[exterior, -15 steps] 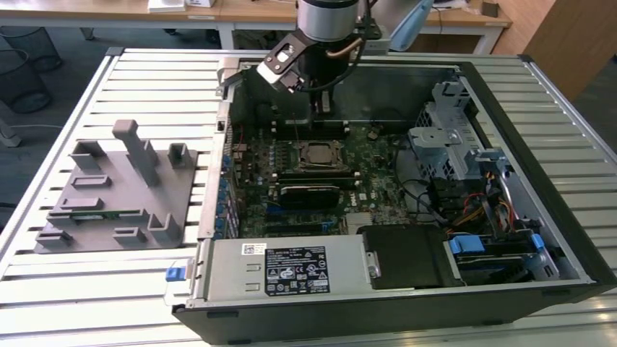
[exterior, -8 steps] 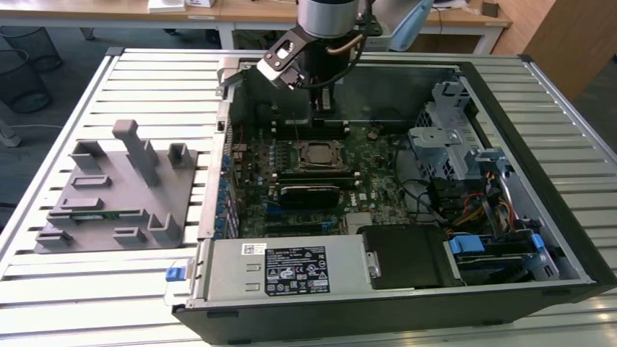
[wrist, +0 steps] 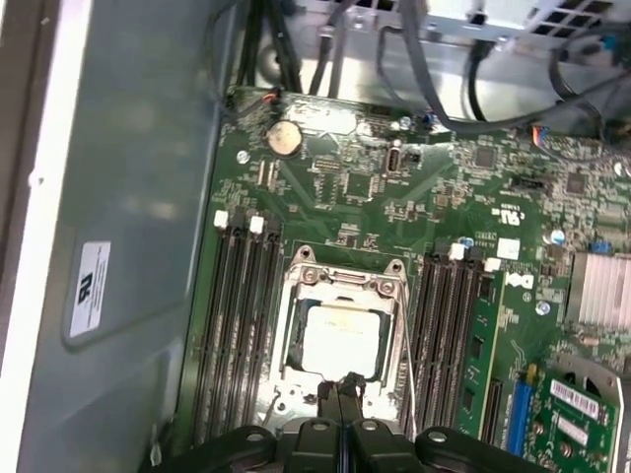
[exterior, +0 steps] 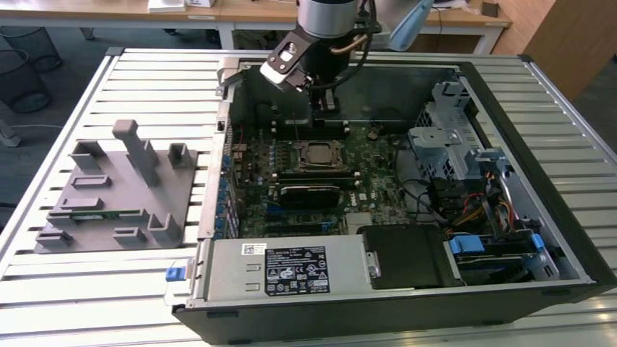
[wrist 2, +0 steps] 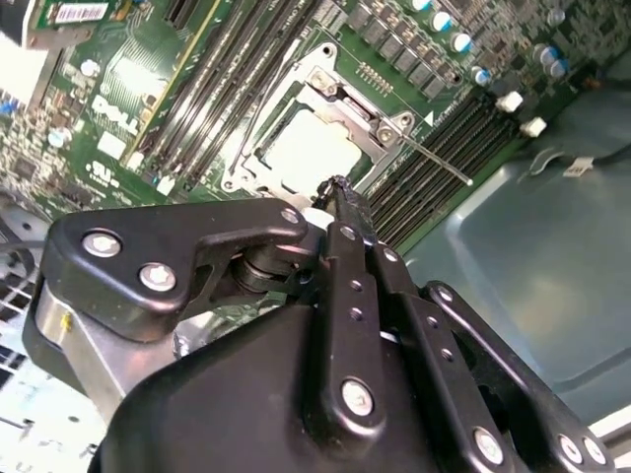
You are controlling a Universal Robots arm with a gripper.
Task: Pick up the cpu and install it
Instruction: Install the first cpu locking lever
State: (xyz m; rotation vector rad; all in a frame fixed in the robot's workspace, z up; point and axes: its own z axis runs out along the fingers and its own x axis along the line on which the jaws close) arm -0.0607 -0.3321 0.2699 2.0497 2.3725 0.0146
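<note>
The cpu [wrist: 340, 340], a pale silver square, lies flat inside the open metal socket frame [wrist: 340, 279] in the middle of the green motherboard [exterior: 371, 184]. It also shows as the cpu [wrist 2: 308, 148] in the second wrist view and the cpu [exterior: 316, 154] in the exterior view. My gripper [wrist: 340, 392] hangs a little above the board beside the socket's edge, over the memory slots toward the case's back wall. Its two black fingers [wrist 2: 340, 212] are pressed together with nothing between them. In the exterior view the gripper [exterior: 326, 107] sits apart from the chip.
The open computer case [exterior: 501, 108] walls surround the board. A drive cage and cables [exterior: 463, 166] fill the exterior view's right, a power supply [exterior: 289, 267] the front. On the exterior view's left stands a grey fixture [exterior: 115, 195] holding a green memory strip [exterior: 101, 213].
</note>
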